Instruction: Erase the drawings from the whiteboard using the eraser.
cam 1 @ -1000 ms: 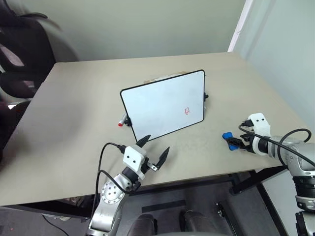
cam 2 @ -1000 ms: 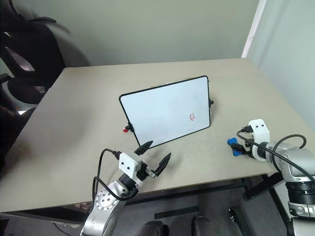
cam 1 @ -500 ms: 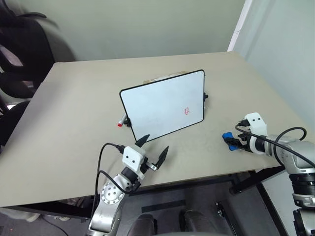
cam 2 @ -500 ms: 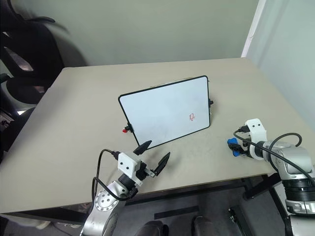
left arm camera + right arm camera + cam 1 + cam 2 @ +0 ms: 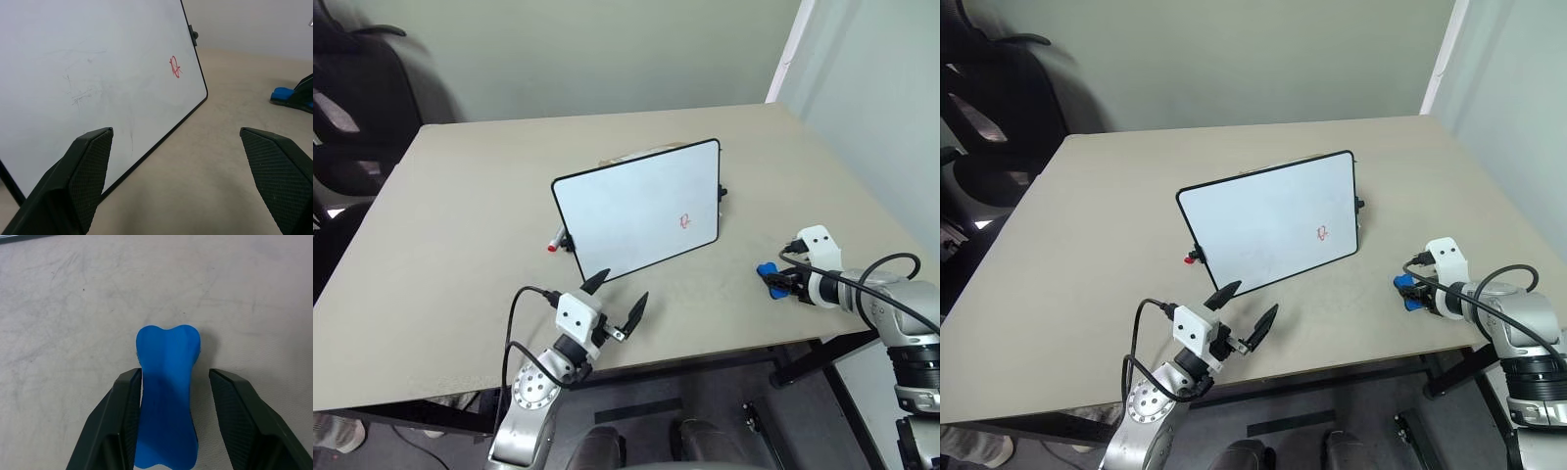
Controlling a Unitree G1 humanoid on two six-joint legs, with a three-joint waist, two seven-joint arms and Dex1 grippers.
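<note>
Nearest, at the front edge of the tabletop point(image 5: 440, 245): left gripper point(image 5: 618, 296), fingers spread wide apart, nothing between them, aimed at the whiteboard point(image 5: 636, 206). Off to the right, near the right edge: right gripper point(image 5: 781, 282) tilted down over the eraser point(image 5: 767, 273), which lies flat on the tabletop well apart from the whiteboard.

From the head views, just a blue speck at the right fingertips; contact impossible to judge there. In the right wrist view, much clearer: eraser point(image 5: 167, 396) lengthwise between the two fingers point(image 5: 117, 426), one finger against its side, a narrow gap on the other side, so partly closed around it but not clamped on both faces.

In the left wrist view: faint grey smudges on the whiteboard point(image 5: 98, 73), unseen from the head, plus the drawings point(image 5: 174, 66) near its right edge and the eraser point(image 5: 282, 94) beyond.

Farther back: whiteboard propped up, tilted backward, drawings point(image 5: 685, 221) low on its right side. Red-capped marker point(image 5: 556, 241) peeking out behind the left edge. Beyond the far left corner, dark office chairs point(image 5: 357, 88).
</note>
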